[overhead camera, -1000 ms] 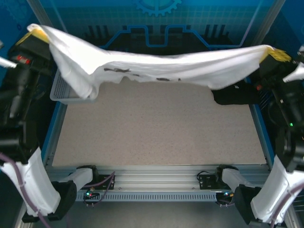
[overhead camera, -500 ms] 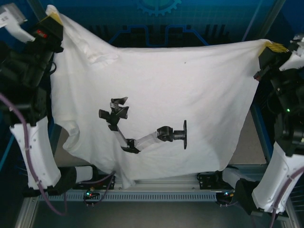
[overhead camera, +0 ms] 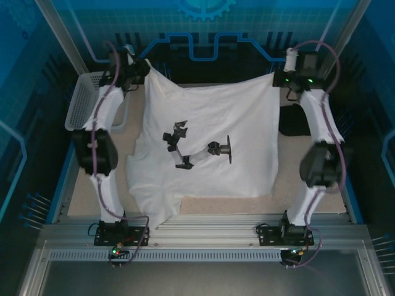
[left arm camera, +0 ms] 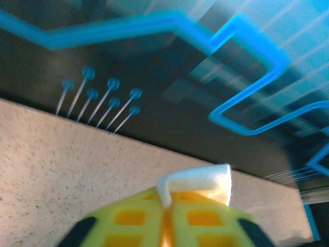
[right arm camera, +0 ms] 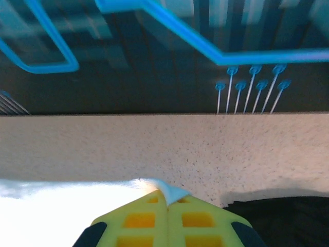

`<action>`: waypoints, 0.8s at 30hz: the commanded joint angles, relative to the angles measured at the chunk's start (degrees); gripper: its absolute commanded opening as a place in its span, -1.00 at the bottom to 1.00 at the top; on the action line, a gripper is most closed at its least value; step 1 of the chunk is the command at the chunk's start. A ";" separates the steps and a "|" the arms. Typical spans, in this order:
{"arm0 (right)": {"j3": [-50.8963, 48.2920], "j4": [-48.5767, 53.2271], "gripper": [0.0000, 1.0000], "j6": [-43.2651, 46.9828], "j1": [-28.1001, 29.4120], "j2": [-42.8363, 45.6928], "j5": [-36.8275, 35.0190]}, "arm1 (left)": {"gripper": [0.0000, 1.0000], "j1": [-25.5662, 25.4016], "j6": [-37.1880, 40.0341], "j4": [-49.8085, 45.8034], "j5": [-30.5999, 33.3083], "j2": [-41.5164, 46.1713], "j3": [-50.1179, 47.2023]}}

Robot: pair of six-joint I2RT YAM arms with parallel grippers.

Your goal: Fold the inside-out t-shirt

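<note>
Speckled beige table (overhead camera: 234, 206) inside blue-panelled walls (overhead camera: 203, 24) carries the white inside-out t-shirt (overhead camera: 210, 123), spread wrinkled mid-table with a black print showing. The jaws of the left gripper (overhead camera: 139, 68) and right gripper (overhead camera: 281, 77) clench its far corners.

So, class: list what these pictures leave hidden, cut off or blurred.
Top view: the t-shirt covers the table beneath it.
Top view: the right arm crosses the black garment; the right wrist view's bottom edge cuts it.
Top view: the left arm hides part of the basket.
Left wrist view: the back wall is blurred.
</note>
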State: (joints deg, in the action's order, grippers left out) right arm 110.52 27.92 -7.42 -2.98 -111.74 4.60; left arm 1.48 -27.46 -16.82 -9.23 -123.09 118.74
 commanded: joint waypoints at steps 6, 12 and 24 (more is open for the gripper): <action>19.74 11.97 -0.37 -0.87 2.48 -15.34 -5.68 | 0.09 -1.90 4.38 -13.45 2.87 -10.86 21.60; -6.49 8.53 -0.12 -1.98 2.84 2.27 -5.15 | 0.17 -3.17 -2.78 3.65 2.77 12.93 -15.90; -57.70 8.61 0.01 -14.28 5.90 35.79 -6.66 | 0.19 -17.33 -14.07 22.29 -1.06 45.55 -65.88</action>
State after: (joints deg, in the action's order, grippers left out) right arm 58.70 34.13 -16.91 2.31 -81.23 -0.62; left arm -11.25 -40.58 0.75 -9.08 -80.73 57.65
